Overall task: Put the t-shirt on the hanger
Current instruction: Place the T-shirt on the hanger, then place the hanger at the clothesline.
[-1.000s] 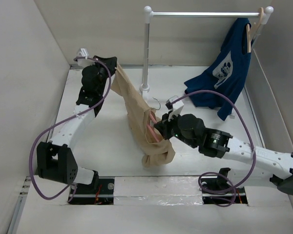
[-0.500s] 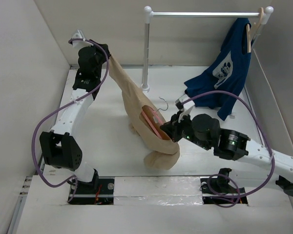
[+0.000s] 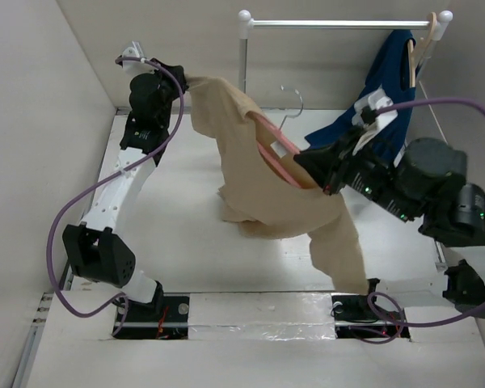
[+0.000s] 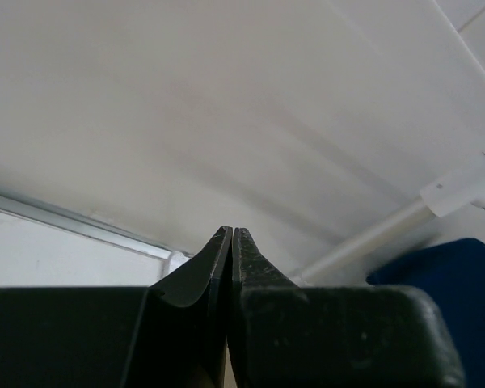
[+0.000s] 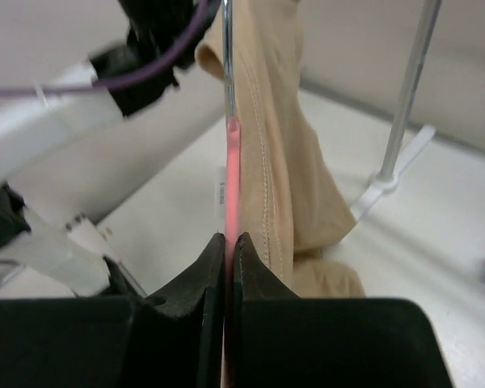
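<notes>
Two grippers share the load. Your left gripper [image 3: 184,81], jaws pressed flat together, pinches an edge of the plain tan fabric t-shirt [image 3: 263,190] high at the back left. The left wrist view shows only the closed tips, so read that hold from the overhead view. Your right gripper [image 3: 322,171] is clamped tight on the thin pink clothes hanger [image 3: 273,144], whose metal hook stands up behind the cloth. The shirt is slung between the two arms above the white table [image 3: 186,250]. One long fold droops below the right wrist, and the pink bar runs along a seam inside the opening.

You look to be about done threading: the hanger is partly in the shirt, and I cannot tell whether the hook has cleared the neck. The next move likely calls for opening the left gripper to let go of the shirt while the right carries the hanger to the rail. Steer wide of the dark blue t-shirt [image 3: 386,97] hanging from the white rail [image 3: 339,24].
</notes>
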